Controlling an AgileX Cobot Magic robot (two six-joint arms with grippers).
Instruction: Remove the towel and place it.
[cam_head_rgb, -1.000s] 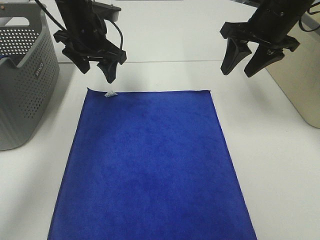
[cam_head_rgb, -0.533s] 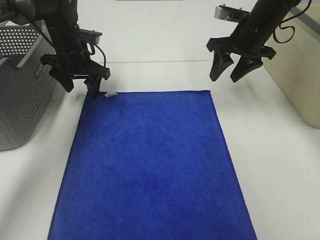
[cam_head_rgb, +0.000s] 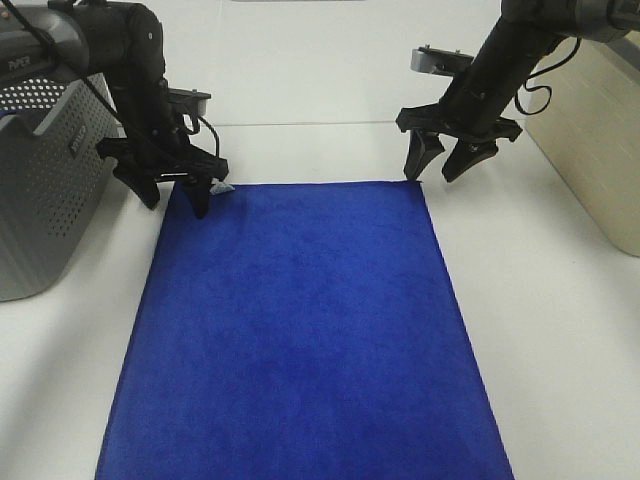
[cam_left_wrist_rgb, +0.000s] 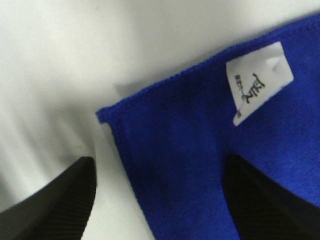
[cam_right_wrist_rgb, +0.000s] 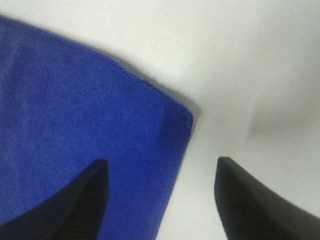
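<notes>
On the white table (cam_head_rgb: 540, 330), the towel (cam_head_rgb: 300, 330) is lying flat and fully spread. Its long axis is running from the far edge under the arms toward the camera, and the near edge is running out of frame. The grey basket (cam_head_rgb: 40, 200) is standing apart from it on the left.

The left gripper (cam_head_rgb: 176, 205) is hovering at the far-left corner, beside the white tag (cam_head_rgb: 222, 187). Its jaws are standing wide and gripping nothing. The wrist view is showing one finger over cloth, the other over bare table, and the corner between them.

The right gripper (cam_head_rgb: 431, 173) is straddling the far-right corner the same way, parted and empty.

Judgement: each arm is sitting nearest its own far corner, neither clearly closer. The coming pinch is depending on the hem lying between the fingers. The left one is looking lower; contact is not resolvable.
</notes>
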